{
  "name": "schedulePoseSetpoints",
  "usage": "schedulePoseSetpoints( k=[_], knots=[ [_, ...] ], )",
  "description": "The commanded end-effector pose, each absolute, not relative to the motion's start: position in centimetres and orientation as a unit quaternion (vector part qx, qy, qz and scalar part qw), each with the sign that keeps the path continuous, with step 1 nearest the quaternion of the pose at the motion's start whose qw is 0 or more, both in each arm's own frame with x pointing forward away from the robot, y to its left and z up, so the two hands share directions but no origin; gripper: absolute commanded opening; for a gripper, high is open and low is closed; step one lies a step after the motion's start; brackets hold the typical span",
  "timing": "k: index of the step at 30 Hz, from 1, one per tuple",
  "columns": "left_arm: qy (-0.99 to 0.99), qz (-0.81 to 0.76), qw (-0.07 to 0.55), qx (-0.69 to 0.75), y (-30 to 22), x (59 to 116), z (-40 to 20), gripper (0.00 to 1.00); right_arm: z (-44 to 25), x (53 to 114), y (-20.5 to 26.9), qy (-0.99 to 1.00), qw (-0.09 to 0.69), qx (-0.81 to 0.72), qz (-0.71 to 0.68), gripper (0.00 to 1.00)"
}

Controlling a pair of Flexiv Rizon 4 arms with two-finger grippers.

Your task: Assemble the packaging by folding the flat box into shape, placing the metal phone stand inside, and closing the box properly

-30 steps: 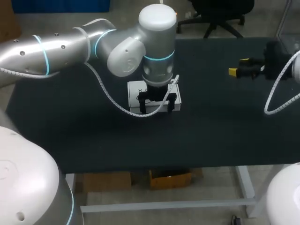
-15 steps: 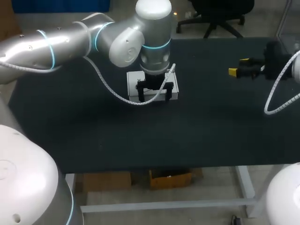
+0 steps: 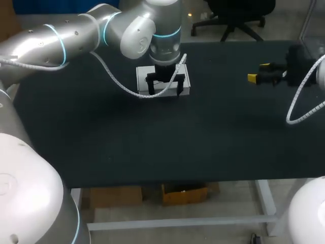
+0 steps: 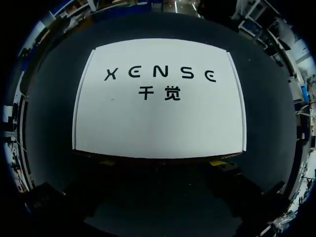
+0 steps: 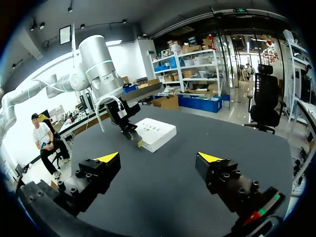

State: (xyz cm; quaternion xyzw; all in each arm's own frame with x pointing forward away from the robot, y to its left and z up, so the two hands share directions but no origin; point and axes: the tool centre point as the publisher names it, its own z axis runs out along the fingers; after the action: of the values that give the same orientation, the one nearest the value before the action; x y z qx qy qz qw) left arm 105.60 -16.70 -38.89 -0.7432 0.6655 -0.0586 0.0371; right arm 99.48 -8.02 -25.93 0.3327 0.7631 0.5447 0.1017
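A white box (image 3: 143, 80) with black print on its lid lies closed and flat on the black table (image 3: 213, 137), left of the middle and toward the far side. It fills the left wrist view as the box (image 4: 158, 113). My left gripper (image 3: 164, 92) stands over it, open, with both yellow tips (image 4: 109, 161) at the box's near edge. From the right wrist view the box (image 5: 157, 132) lies well ahead, with the left gripper (image 5: 135, 139) at its side. My right gripper (image 3: 258, 72) hangs open at the far right, empty (image 5: 159, 158). No phone stand is visible.
The black table mat spreads wide between the box and my right arm. A white cable (image 3: 299, 104) loops down from the right arm. The table's front edge (image 3: 167, 184) runs across the near side.
My left arm has moved toward the table's far side, and the white box has slid the same way with it. The right arm has stayed still.
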Motion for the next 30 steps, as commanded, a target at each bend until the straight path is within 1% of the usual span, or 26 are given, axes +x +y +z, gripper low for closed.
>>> schedulePoseSetpoints(
  k=[1,14,25,30],
  knots=[
    [0.667,-0.044,0.029,-0.743,-17.0,107.9,-39.2,1.0,-26.0,99.5,-8.2,0.762,0.101,0.331,0.547,1.0],
    [0.668,-0.046,0.033,-0.742,-16.7,112.1,-38.8,1.0,-26.0,99.5,-8.2,0.762,0.101,0.331,0.547,1.0],
    [0.666,-0.045,0.024,-0.744,-16.0,113.8,-39.0,1.0,-26.0,99.5,-8.2,0.762,0.101,0.331,0.547,1.0],
    [0.667,-0.05,0.023,-0.743,-15.6,113.7,-38.4,1.0,-26.0,99.5,-8.2,0.762,0.101,0.331,0.547,1.0]
  ],
)
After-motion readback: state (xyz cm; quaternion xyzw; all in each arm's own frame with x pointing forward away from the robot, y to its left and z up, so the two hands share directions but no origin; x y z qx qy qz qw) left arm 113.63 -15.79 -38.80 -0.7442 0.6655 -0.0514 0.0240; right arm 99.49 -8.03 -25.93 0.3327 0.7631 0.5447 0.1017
